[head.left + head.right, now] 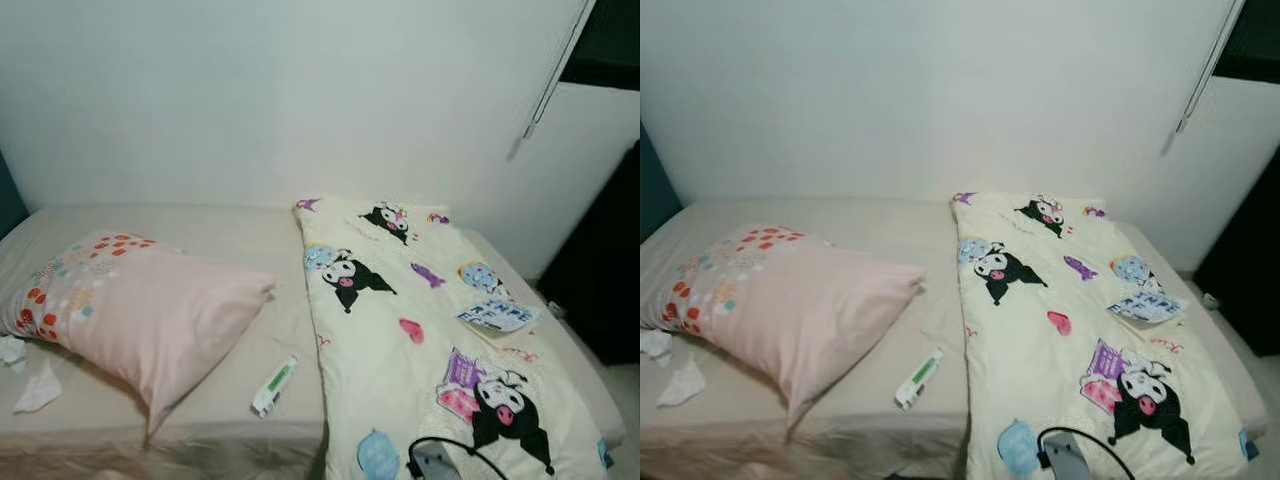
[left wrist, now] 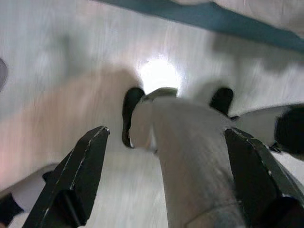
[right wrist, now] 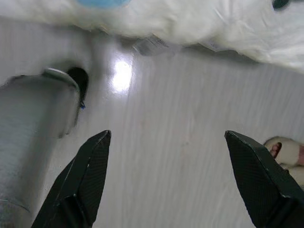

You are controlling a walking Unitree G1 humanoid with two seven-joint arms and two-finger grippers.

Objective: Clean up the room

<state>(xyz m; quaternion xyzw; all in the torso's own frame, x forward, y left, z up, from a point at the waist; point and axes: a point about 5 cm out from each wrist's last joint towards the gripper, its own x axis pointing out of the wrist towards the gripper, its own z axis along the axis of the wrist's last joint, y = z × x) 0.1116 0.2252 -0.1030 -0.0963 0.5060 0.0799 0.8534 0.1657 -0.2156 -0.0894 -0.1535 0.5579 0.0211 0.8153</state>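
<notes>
Tube (image 1: 275,386) lengthwise on bed (image 1: 230,400), cap nearest.

Bed scene: the dark corded part of the robot's arm in front of the cartoon-print quilt (image 1: 400,300) is cut off by the lower edge, the white tube's (image 1: 274,386) label is illegible, and both wrist views are blurred.

On the bed (image 1: 250,240) before you, the pillow (image 1: 140,305) lies left and the blanket (image 1: 420,340) right. The tube (image 1: 274,385) lies between them, near the front edge. Two tissues (image 1: 38,390) lie in front of the pillow's left end. A leaflet (image 1: 497,316) lies on the blanket.
</notes>
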